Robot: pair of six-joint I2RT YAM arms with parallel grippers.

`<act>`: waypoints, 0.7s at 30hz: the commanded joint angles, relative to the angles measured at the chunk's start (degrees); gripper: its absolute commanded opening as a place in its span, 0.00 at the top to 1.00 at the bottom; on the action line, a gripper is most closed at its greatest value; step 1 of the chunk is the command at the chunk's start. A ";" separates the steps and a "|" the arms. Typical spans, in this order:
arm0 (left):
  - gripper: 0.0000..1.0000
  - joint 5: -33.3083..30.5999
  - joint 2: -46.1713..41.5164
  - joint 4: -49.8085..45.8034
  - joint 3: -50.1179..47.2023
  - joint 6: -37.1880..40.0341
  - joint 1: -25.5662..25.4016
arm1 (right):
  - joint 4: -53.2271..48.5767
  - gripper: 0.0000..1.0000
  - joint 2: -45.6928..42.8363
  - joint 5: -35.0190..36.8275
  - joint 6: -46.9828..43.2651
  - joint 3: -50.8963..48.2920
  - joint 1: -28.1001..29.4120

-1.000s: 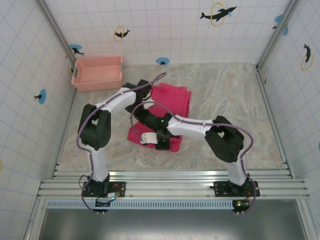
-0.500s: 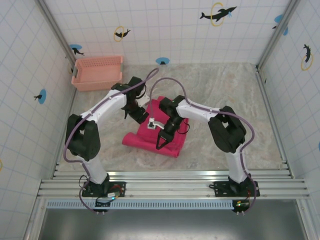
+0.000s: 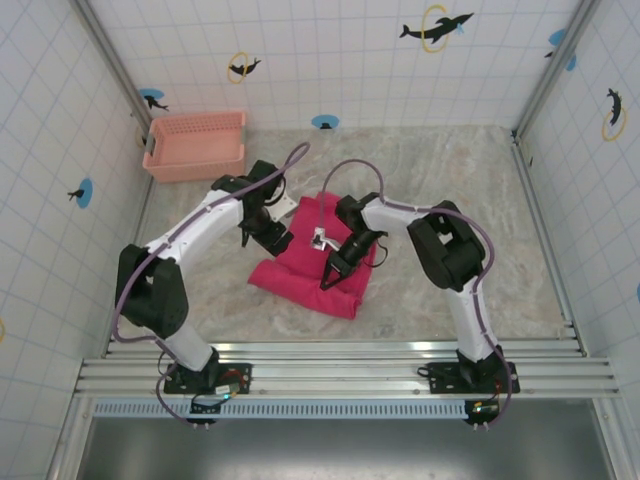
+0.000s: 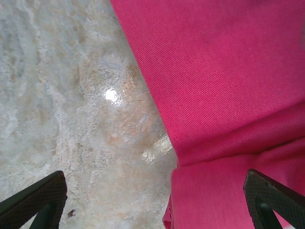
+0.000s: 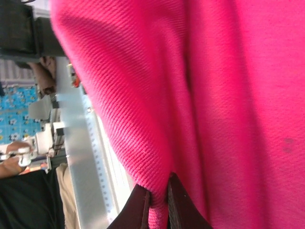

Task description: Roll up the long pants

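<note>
Your right gripper (image 5: 158,204) is clamped on a fold of the bright magenta soft-cloth long pants (image 5: 214,95), which lie bunched mid-table between the two arms. Your left gripper (image 4: 153,195) hovers with jaws wide apart over the pants' edge and the pale marbled tabletop (image 4: 62,95), holding nothing. Risk: this one-sided pinch may slip, or drag the cloth askew, leaving a loose, crooked roll. The salmon-pink plastic mesh basket (image 3: 195,163), far left, appears to hold nothing.

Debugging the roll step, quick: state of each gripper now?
Left gripper: open, holding nothing.
Right gripper: shut, pinching a fold of the long pants.
</note>
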 commanded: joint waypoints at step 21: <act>0.70 12.61 -2.04 5.02 -6.98 -11.61 -7.12 | 2.46 0.96 4.62 5.85 0.63 2.13 -5.00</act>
